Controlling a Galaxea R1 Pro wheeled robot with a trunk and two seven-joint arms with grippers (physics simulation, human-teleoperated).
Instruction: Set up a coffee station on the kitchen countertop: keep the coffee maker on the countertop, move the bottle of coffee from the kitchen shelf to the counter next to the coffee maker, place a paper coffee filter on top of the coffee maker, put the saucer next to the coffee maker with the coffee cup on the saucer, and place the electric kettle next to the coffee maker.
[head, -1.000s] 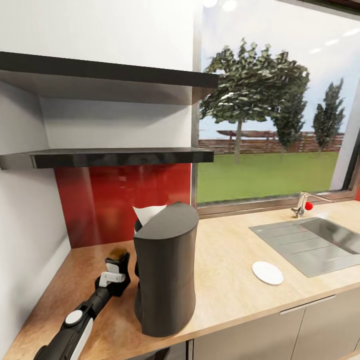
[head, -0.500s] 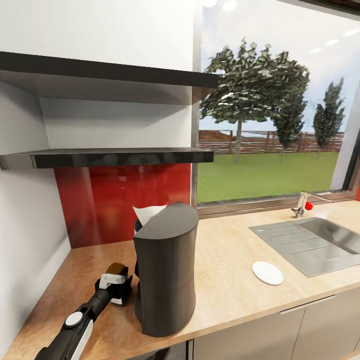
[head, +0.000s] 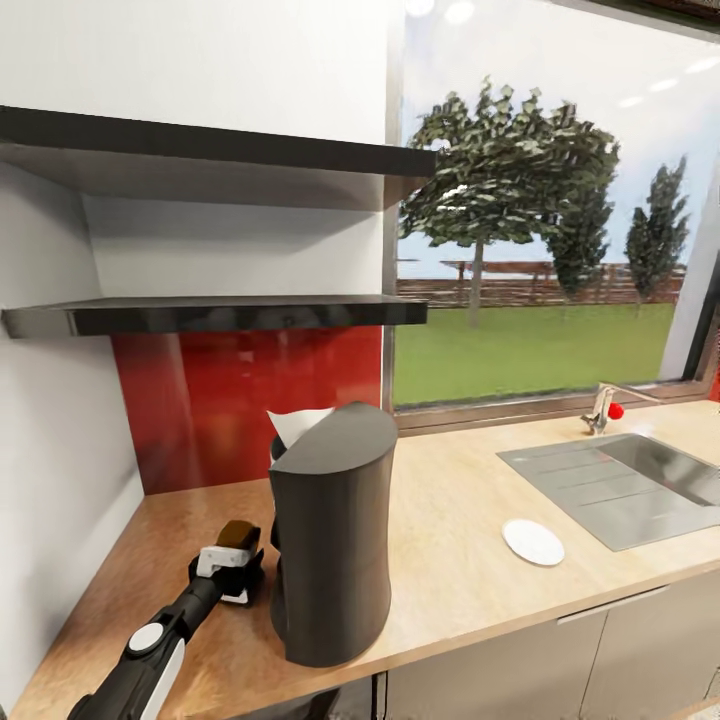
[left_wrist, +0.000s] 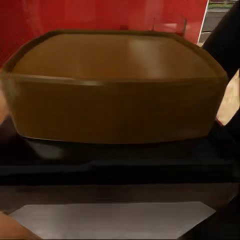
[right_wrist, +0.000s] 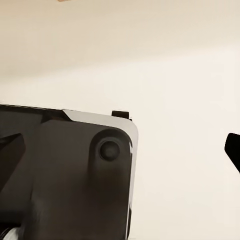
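The dark grey coffee maker (head: 330, 540) stands near the front edge of the wooden countertop (head: 460, 580), with a white paper filter (head: 295, 425) poking up behind its top. Just left of it, low over the counter, is the brown-capped bottle of coffee (head: 238, 535), and my left gripper (head: 232, 568) is shut on it. That brown cap (left_wrist: 115, 85) looms large in the left wrist view. A white saucer (head: 533, 542) lies flat to the right. In the right wrist view my right gripper (right_wrist: 122, 152) is open, its dark fingertips (right_wrist: 11, 150) at the picture's sides.
A steel sink (head: 620, 485) with a faucet (head: 603, 408) is set into the counter at the right. Two dark shelves (head: 220, 313) hang above the red backsplash (head: 250, 400). A white wall closes the left side.
My left gripper has lowered the bottle of coffee toward the counter beside the coffee maker. The head view has shifted slightly.
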